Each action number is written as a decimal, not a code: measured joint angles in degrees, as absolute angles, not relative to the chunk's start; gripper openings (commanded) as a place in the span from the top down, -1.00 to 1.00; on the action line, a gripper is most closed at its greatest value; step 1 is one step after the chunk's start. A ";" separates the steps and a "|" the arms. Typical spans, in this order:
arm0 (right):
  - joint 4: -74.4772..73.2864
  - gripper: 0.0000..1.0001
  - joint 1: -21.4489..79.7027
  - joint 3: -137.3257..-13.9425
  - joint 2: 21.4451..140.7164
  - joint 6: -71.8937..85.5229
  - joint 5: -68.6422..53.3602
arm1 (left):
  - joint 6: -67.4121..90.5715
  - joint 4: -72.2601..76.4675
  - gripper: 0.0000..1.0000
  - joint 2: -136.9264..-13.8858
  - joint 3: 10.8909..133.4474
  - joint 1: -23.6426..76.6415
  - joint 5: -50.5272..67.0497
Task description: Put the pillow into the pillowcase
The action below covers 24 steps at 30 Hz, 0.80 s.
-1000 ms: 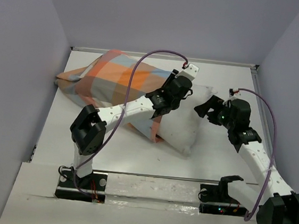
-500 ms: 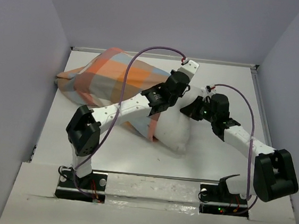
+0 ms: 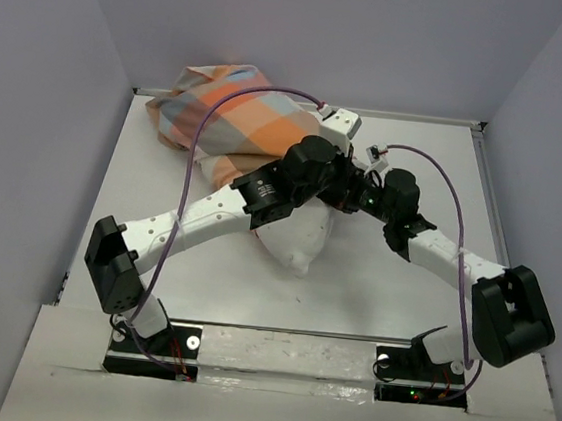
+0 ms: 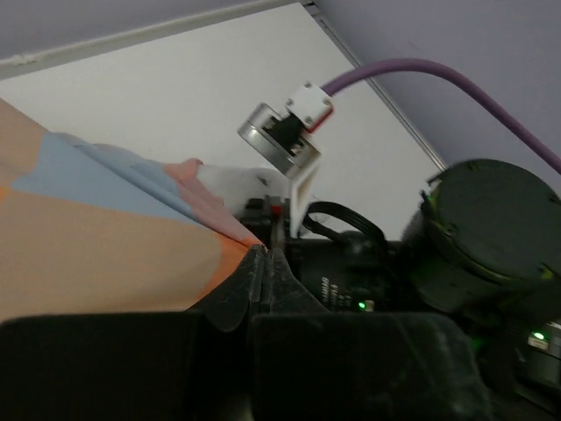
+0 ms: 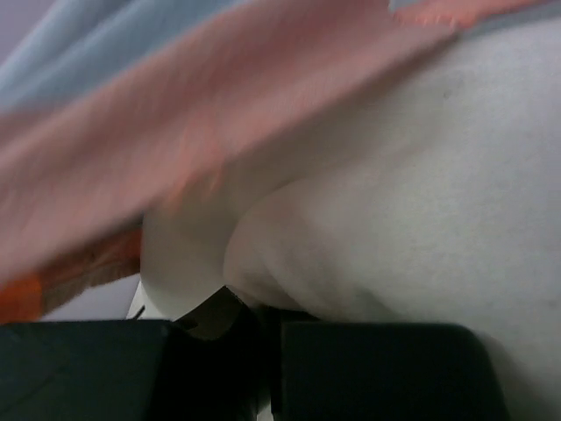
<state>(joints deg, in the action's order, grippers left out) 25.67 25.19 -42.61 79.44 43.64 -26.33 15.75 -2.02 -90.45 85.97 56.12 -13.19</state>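
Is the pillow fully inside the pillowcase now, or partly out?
Partly out. In the top view a white end of the pillow sticks out of the pillowcase, toward the near edge.

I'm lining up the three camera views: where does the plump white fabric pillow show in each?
Top external: plump white fabric pillow at centre of the picture.
Left wrist: only a small white patch, probably it.
Right wrist: fills centre and right.
Shared landmark: orange, blue and tan checked fabric pillowcase, in all three.
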 measured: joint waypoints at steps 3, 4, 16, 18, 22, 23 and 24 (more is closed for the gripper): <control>28.51 1.00 25.23 -44.29 82.87 44.69 -26.09 | 18.33 -2.63 1.00 -88.97 84.97 58.04 -13.15; 29.19 1.00 25.23 -44.29 83.44 45.15 -26.00 | 19.05 -3.01 1.00 -88.47 84.62 58.46 -13.15; 34.74 1.00 25.15 -44.27 90.50 52.86 -20.91 | 22.37 -7.07 0.03 -94.76 91.24 63.05 -13.15; 34.68 1.00 25.06 -43.79 89.45 53.08 -19.64 | 22.50 -8.12 -0.67 -95.31 92.36 64.25 -12.62; 32.69 1.00 24.84 -42.13 82.67 52.27 -14.96 | 21.08 -4.54 -0.79 -89.30 85.82 69.89 -17.47; 31.81 1.00 24.62 -41.95 80.97 51.99 -14.28 | 21.08 -4.34 -0.78 -86.24 82.11 70.78 -19.59; 31.46 1.00 24.27 -41.78 79.50 51.79 -13.89 | 21.28 -4.54 -0.75 -81.30 76.97 71.83 -21.82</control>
<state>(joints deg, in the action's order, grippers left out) 31.46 24.27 -41.78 79.50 51.79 -13.89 21.28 -4.54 -81.30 76.97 71.83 -21.82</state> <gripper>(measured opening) 0.060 0.890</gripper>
